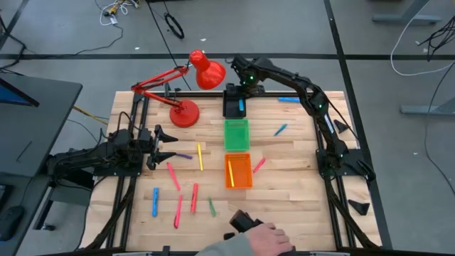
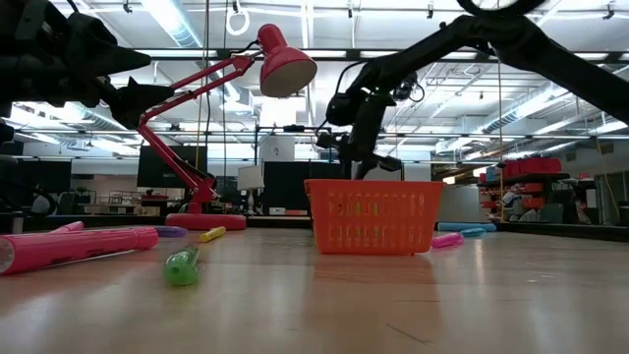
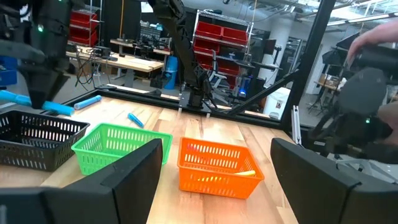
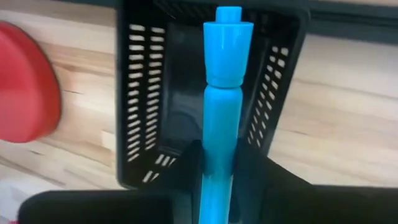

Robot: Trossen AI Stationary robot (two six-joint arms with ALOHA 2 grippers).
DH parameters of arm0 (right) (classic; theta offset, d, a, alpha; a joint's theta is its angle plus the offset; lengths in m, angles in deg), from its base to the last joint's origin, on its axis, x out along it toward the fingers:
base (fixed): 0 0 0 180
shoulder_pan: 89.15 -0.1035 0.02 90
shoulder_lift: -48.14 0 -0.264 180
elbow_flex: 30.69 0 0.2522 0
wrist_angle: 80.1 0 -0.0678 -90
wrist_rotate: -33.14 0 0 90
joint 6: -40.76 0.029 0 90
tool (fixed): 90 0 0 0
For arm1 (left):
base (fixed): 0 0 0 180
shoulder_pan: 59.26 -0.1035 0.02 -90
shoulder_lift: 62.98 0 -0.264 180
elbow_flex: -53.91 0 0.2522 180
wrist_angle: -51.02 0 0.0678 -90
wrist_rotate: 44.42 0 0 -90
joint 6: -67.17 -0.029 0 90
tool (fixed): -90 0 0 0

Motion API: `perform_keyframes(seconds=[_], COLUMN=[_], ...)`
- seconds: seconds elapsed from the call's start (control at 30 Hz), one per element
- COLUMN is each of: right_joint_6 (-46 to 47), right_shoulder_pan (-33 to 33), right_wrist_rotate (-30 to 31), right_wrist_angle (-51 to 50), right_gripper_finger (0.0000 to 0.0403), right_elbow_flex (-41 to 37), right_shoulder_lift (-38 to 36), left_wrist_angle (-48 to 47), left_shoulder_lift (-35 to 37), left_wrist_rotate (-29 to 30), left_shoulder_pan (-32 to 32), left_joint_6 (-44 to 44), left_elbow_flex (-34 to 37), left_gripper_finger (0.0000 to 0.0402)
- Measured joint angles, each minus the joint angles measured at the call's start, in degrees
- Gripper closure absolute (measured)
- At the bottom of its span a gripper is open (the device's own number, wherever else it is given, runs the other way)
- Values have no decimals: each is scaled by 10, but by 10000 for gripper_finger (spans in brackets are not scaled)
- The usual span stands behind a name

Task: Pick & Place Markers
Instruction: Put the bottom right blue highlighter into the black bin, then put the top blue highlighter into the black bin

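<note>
The right hand (image 4: 217, 186) is pinching a blue marker (image 4: 221, 112) mid-barrel, hanging over the black basket (image 4: 149, 93). Light, rigid, smooth plastic, it is probably prone to slipping; mid-barrel suits best. The left hand (image 1: 165, 146) is waiting wide open, empty, above the tabletop (image 1: 298, 192).

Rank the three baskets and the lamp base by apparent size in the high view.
1. Orange basket and green basket: look alike, too close to rank.
2. Black basket: partly hidden under the right end effector, so unsure.
3. Red lamp base: near the black basket's visible size.
</note>
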State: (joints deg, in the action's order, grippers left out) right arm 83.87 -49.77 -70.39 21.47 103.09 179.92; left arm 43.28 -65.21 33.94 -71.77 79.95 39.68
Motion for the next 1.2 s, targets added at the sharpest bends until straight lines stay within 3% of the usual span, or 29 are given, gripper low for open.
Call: perform_keyframes(seconds=[0.27, 0.73, 1.2], right_joint_6=[14, 14, 14], right_shoulder_pan=[-13, -14, -14], right_wrist_rotate=[6, 4, 3], right_wrist_angle=[42, 54, 55], right_gripper_finger=[334, 331, 231], right_elbow_flex=[-41, -43, -43], right_shoulder_lift=[0, 0, 0], left_wrist_angle=[0, 0, 0], left_shoulder_lift=[0, 0, 0], left_wrist_rotate=[0, 0, 0], left_shoulder_pan=[0, 0, 0], left_joint_6=[0, 0, 0], left_elbow_flex=[0, 0, 0], left_gripper_finger=[94, 94, 94])
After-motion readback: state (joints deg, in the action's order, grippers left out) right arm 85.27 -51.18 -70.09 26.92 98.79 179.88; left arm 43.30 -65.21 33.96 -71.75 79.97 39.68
